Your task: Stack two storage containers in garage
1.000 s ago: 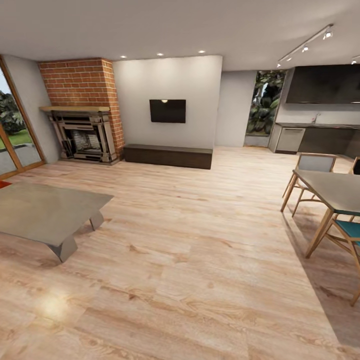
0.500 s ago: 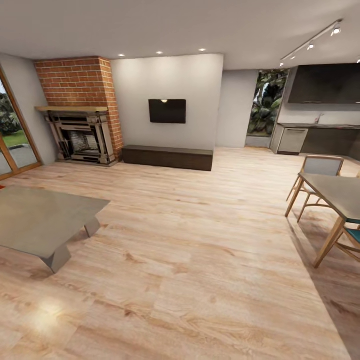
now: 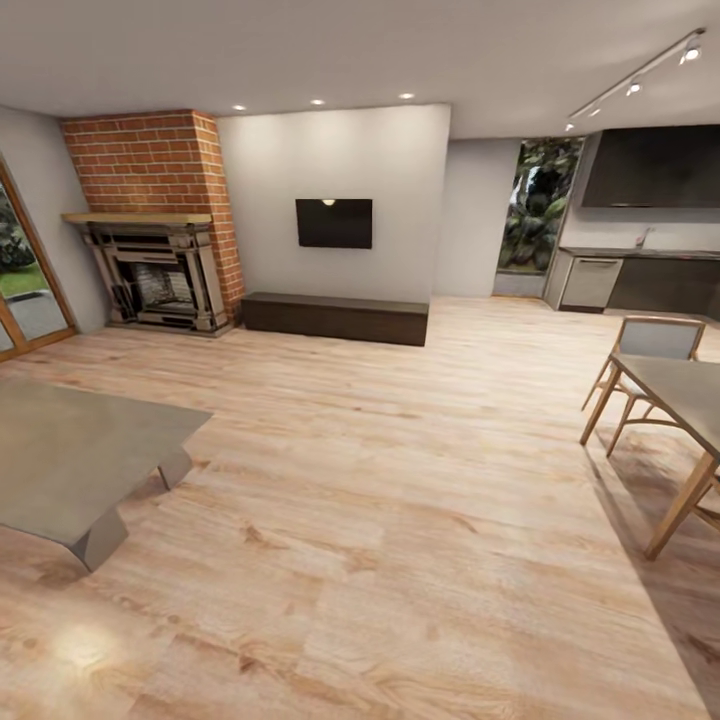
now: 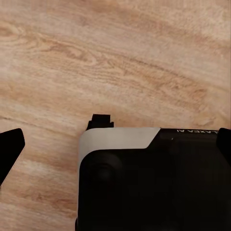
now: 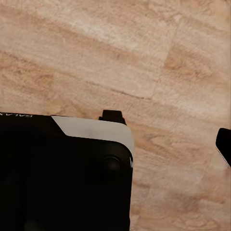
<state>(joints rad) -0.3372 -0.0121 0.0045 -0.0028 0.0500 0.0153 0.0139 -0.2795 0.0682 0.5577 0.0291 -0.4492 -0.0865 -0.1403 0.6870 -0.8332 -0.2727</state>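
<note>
Living room (image 3: pixel 380 470) lies ahead: wood-plank floor, brick fireplace (image 3: pixel 155 225), grey coffee table (image 3: pixel 70 450), dining table (image 3: pixel 680 400). Below each claw is bare planking and the robot's black base (image 4: pixel 154 183). Whether either claw is open, I cannot tell.

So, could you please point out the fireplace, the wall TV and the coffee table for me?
Fireplace (image 3: pixel 160 285): head view, on the dark firebox opening.
TV (image 3: pixel 333 222): head view, on the middle of the black screen.
Coffee table (image 3: pixel 70 450): head view, on a bare part of its grey top.
</note>
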